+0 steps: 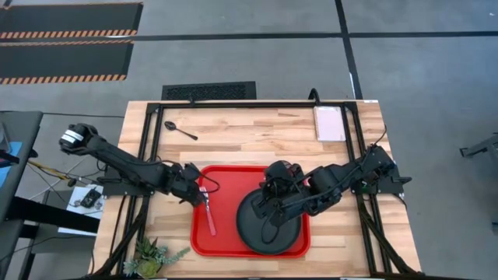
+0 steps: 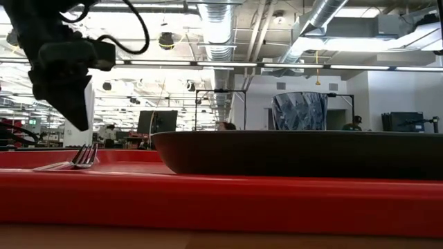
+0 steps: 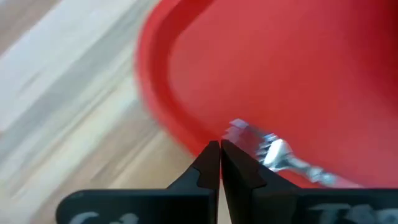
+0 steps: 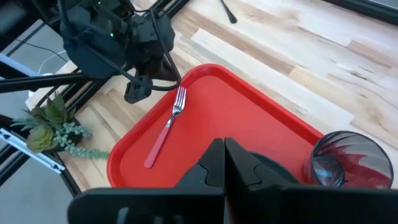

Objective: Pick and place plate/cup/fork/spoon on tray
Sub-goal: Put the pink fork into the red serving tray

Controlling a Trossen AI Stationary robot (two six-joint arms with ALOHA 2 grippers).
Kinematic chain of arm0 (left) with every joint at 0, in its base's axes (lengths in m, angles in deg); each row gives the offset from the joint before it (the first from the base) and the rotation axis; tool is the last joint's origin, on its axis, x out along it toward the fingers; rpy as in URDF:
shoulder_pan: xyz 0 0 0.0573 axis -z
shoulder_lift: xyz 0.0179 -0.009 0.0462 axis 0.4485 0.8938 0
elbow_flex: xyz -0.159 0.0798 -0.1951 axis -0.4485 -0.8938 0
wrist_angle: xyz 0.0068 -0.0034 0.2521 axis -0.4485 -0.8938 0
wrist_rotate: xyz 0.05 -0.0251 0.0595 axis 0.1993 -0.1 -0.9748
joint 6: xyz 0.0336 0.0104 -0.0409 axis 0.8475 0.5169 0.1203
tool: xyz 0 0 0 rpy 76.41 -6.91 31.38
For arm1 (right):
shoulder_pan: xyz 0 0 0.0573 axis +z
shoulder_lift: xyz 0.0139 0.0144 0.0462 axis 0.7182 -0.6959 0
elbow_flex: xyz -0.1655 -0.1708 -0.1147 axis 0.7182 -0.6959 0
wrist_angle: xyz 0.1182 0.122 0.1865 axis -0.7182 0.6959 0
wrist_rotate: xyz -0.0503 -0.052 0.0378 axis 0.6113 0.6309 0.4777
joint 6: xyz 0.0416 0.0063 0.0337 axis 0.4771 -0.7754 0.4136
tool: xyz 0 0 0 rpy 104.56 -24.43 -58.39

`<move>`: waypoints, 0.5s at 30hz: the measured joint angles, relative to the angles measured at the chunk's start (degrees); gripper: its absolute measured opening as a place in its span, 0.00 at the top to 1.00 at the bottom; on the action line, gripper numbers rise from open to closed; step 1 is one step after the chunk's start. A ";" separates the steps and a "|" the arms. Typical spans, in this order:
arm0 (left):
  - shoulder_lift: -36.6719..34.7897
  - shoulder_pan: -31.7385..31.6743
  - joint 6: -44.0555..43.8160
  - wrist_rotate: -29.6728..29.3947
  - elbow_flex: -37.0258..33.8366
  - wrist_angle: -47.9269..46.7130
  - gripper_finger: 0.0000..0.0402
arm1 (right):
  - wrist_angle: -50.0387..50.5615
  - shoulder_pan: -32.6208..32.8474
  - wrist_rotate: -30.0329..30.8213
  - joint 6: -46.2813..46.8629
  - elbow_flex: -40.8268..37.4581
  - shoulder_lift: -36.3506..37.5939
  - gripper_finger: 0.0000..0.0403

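Note:
The red tray (image 1: pixel 222 175) lies in the middle of the table. The black plate (image 1: pixel 253 233) rests on its right half. The red-handled fork (image 1: pixel 209 215) lies flat on its left half, tines (image 4: pixel 180 96) toward the far edge. The dark-tinted cup (image 4: pixel 348 158) stands upright on the tray beside the plate. The spoon (image 1: pixel 180 130) lies on the wood at the far left. My left gripper (image 3: pixel 220 155) is shut and empty, just above the tray's left rim by the tines. My right gripper (image 4: pixel 224 155) hangs shut and empty high over the plate.
A pale rectangular pad (image 1: pixel 329 123) lies at the table's far right. A small green plant (image 1: pixel 152 257) sits at the near left corner. Black frame rails run along both side edges. Bare wood lies between the tray and the far edge.

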 joint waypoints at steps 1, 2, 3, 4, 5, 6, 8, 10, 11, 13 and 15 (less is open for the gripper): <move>0.39 0.03 0.20 -0.02 -0.23 1.57 1.00 | 0.00 0.02 -0.02 -0.01 0.00 0.00 0.97; 0.83 0.03 0.08 -0.01 -0.47 2.14 1.00 | -0.01 -0.01 -0.05 -0.04 0.00 0.00 0.97; 1.21 0.03 -0.32 0.03 -0.87 2.20 1.00 | -0.03 -0.01 -0.05 -0.08 0.02 0.00 0.97; 1.82 0.02 -0.61 0.04 -1.28 2.58 1.00 | -0.02 -0.01 -0.03 -0.08 0.00 0.00 0.97; 2.54 -0.03 -0.82 0.25 -1.65 3.41 1.00 | -0.02 -0.01 -0.05 -0.10 0.00 0.00 0.97; 3.08 -0.04 -1.13 0.71 -2.03 4.11 1.00 | -0.04 -0.01 -0.07 -0.10 0.00 0.00 0.97; 4.06 -0.07 -1.56 1.42 -2.59 5.06 1.00 | -0.02 -0.01 -0.10 -0.10 0.00 0.00 0.97; 4.66 -0.06 -1.57 1.78 -2.88 6.54 1.00 | -0.02 0.00 -0.10 -0.10 0.01 0.00 0.97; 4.65 -0.05 -1.53 1.75 -2.92 6.92 1.00 | -0.02 0.02 -0.12 -0.10 0.00 0.00 0.97; 4.62 -0.30 -1.49 1.51 -2.92 7.83 1.00 | -0.02 0.11 -0.12 -0.11 0.00 0.00 0.97; 4.62 -0.76 -1.42 1.26 -2.92 8.63 1.00 | 0.00 0.14 -0.14 -0.17 0.00 0.00 0.97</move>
